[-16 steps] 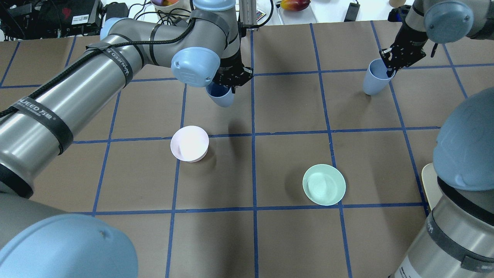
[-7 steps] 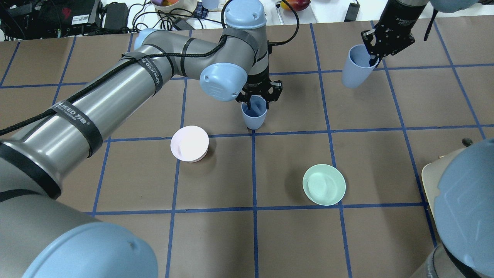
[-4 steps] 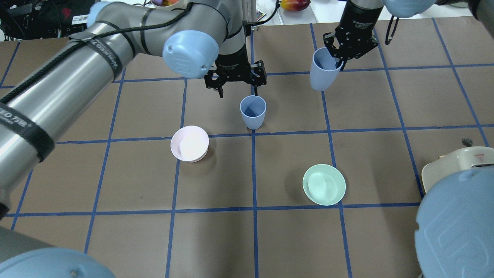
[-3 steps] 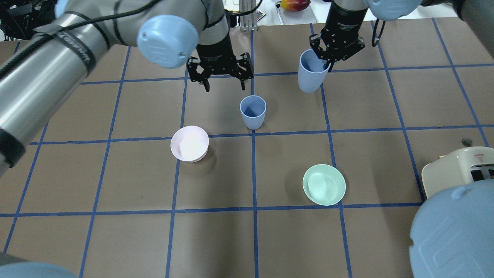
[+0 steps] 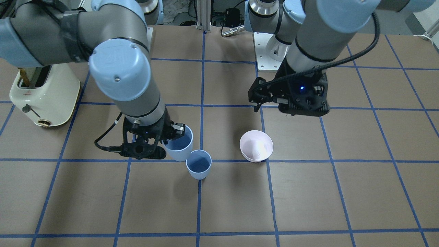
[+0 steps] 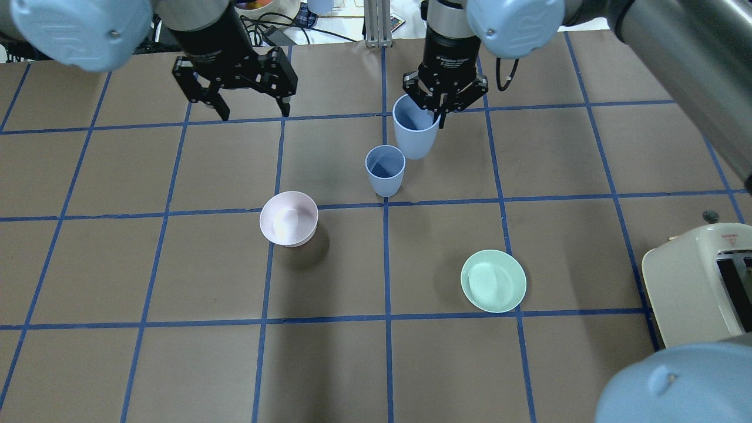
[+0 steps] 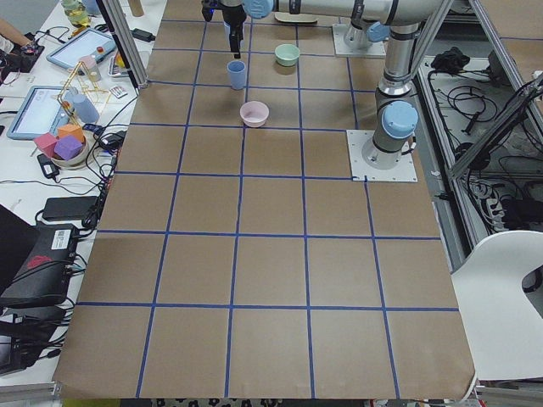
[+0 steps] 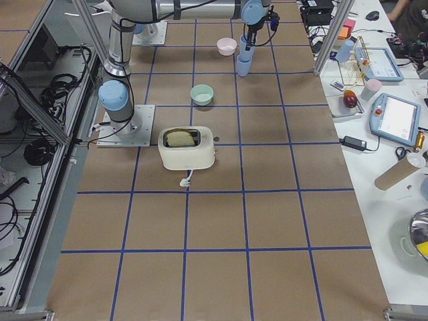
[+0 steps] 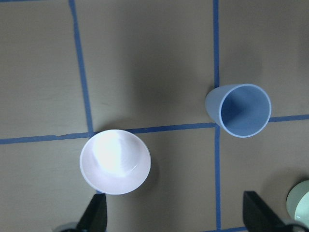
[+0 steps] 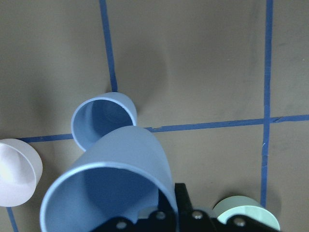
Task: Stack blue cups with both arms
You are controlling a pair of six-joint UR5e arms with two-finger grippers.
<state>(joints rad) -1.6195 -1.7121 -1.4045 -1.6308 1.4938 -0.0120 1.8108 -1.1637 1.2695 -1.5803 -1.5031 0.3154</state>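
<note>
One blue cup (image 6: 385, 170) stands upright on a blue tape line near the table's middle; it also shows in the front view (image 5: 199, 165) and both wrist views (image 9: 239, 111) (image 10: 104, 121). My right gripper (image 6: 443, 108) is shut on the rim of the second blue cup (image 6: 415, 132), holding it raised and tilted, just beyond and to the right of the standing cup (image 5: 178, 147) (image 10: 111, 188). My left gripper (image 6: 255, 111) is open and empty, above the table far left of the standing cup; its fingertips (image 9: 94, 217) frame the wrist view's bottom.
A pale-pink bowl (image 6: 289, 218) sits left of and nearer than the standing cup. A mint-green bowl (image 6: 493, 281) sits nearer on the right. A cream toaster (image 6: 699, 282) stands at the right edge. Cables and clutter lie beyond the far edge.
My left gripper set its cup on the table, opened, and drew away to the left. My right gripper carried its cup leftward until it hangs next to the standing cup.
</note>
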